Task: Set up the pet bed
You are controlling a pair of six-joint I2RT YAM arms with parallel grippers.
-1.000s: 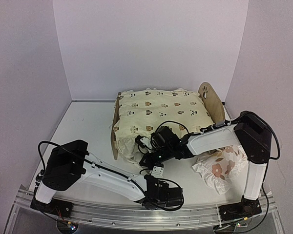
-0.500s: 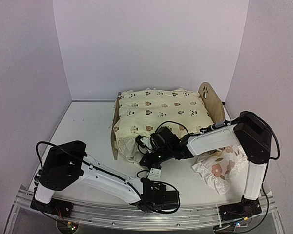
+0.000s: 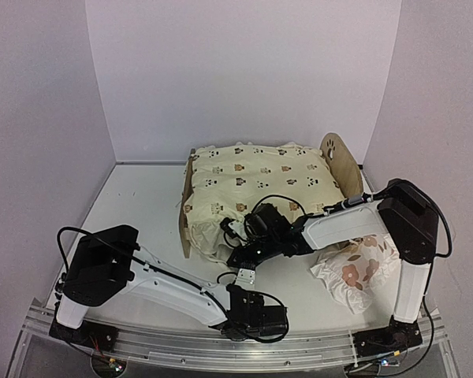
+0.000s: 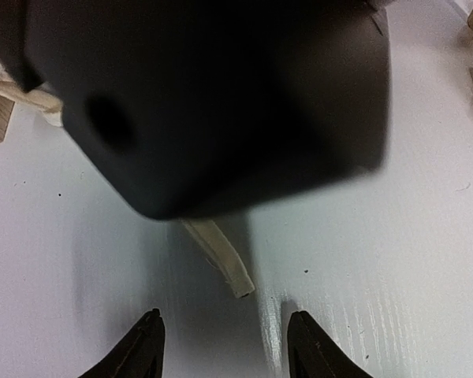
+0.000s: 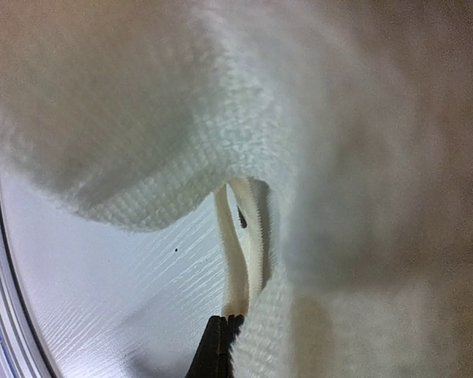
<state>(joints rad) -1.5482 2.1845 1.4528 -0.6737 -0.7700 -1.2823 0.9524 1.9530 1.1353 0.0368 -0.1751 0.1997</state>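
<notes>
— Starting left: what's the left gripper (image 4: 229,350) doing?
— Fingers spread, empty; a dark blur (image 4: 213,102) hides about a third of its view.
— And the pet bed (image 3: 339,161)?
— Mid-table, mostly buried under the cushion (image 3: 252,185); the right gripper (image 5: 223,331) pinches a tie string (image 5: 240,252).

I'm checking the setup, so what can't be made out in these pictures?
Top view: cushion covers the base of the bed; right arm hides part of the pillow.
Left wrist view: a dark blurred body blocks the upper middle of the scene.
Right wrist view: blurred cushion fills the frame around the string.
</notes>
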